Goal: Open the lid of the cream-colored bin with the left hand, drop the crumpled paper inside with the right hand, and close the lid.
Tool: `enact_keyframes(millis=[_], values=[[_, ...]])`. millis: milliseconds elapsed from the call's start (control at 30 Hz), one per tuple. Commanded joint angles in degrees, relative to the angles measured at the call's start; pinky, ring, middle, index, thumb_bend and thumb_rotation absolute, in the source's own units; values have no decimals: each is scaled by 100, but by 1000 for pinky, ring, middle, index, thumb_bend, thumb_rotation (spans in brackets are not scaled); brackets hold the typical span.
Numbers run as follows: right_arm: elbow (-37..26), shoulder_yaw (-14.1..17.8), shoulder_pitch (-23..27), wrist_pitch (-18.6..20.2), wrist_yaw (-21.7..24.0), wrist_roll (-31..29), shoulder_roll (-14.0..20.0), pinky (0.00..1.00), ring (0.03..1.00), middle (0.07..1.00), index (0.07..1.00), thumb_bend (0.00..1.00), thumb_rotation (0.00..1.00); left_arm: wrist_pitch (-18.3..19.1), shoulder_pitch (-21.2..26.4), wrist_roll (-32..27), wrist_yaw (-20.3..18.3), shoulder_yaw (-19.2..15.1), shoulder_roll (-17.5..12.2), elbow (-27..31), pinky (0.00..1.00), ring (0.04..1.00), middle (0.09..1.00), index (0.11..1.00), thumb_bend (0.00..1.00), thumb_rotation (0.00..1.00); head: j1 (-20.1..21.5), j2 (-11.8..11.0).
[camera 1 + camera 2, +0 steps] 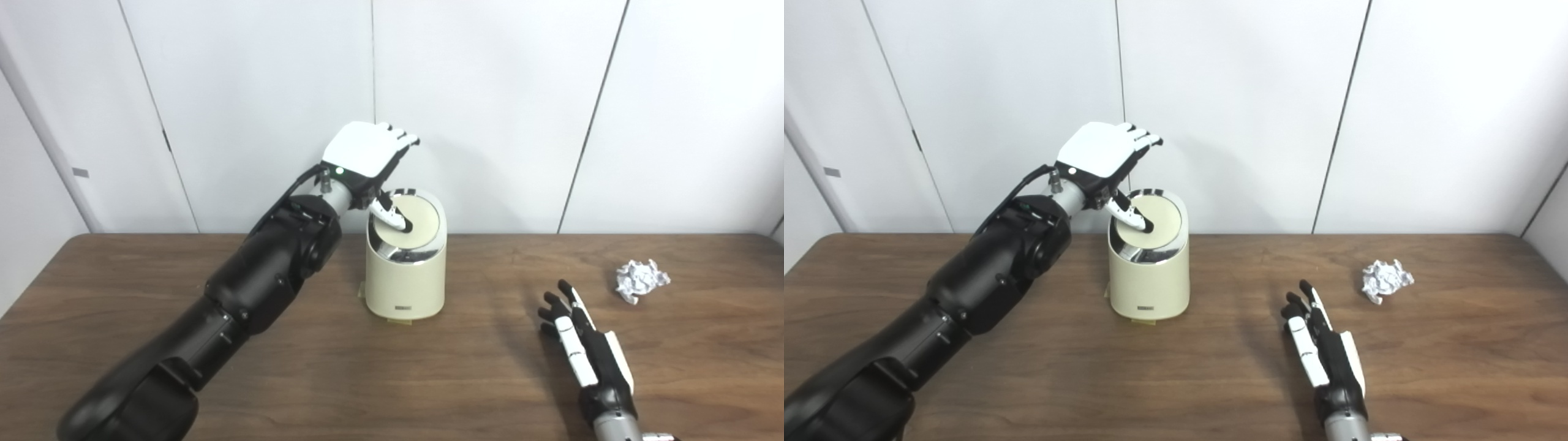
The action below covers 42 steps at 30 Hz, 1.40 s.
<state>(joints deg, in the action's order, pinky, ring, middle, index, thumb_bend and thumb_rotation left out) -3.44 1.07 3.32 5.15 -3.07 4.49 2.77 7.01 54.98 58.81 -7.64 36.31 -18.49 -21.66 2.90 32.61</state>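
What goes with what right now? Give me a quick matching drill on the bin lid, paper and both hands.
1. bin lid
2. crumpled paper
3. left hand
4. right hand

A. open, low over the table, empty
B. on the table, far right, untouched
C. above the bin, thumb on the lid
D. cream disc, down in a chrome ring

Pairs: 1-D, 2-B, 3-C, 4-A

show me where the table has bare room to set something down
Free: the wide strip between the cream-colored bin and the right hand, and the near edge in front of the bin. Tighter: the left arm fills the left side up to the bin, and the crumpled paper lies just beyond the right hand.
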Motion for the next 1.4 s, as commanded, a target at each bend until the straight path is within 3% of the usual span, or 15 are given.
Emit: enact_keyframes(millis=[0,167,267,433,633,767,933,1033,1133,1200,1367], values=[[-92,-74,109,-13,44,45,-18,820,848,897,965,436,886,-127,43,231,-62,137,-11,-101,919,946,921,949,1000,165,5,6],[-87,-76,144,32,23,96,-41,807,836,889,967,451,884,-107,8,150,-227,1,-66,-3,921,952,927,960,1000,170,16,-3],[-79,-72,163,15,20,101,-52,804,836,891,969,440,888,-21,-76,-202,-394,-342,-62,178,910,951,933,963,1000,191,28,11],[-110,-58,150,14,31,58,-68,811,837,890,969,446,889,319,-518,-1540,-452,-1644,167,889,750,869,880,879,857,290,35,32],[-173,-49,134,113,44,83,-33,810,841,895,964,444,903,1050,-1419,-2753,-383,-2974,592,2173,714,807,826,854,481,437,24,56],[-152,-34,134,95,89,36,17,810,842,893,963,427,895,987,-2037,-3545,-245,-3600,688,2565,731,806,832,852,394,445,-7,52],[-109,-8,143,120,87,25,39,808,839,898,960,416,893,1077,-2688,-4074,-129,-4021,695,2997,816,856,858,879,365,637,-17,52],[-85,0,149,114,74,34,45,811,836,900,955,412,896,1014,-3098,-4490,-28,-4304,739,3187,816,854,869,894,318,720,-16,52],[-63,23,157,86,78,-3,44,819,838,900,953,415,892,972,-3411,-4729,69,-4449,755,3285,818,850,874,906,276,723,-22,73],[-57,33,159,39,75,-14,40,822,840,900,953,415,884,981,-3651,-4886,123,-4529,767,3361,830,860,881,911,270,787,-15,79],[-244,55,119,16,59,-47,9,801,849,898,945,417,830,841,-4200,-5295,194,-4656,802,3458,867,888,894,922,327,741,11,111]])
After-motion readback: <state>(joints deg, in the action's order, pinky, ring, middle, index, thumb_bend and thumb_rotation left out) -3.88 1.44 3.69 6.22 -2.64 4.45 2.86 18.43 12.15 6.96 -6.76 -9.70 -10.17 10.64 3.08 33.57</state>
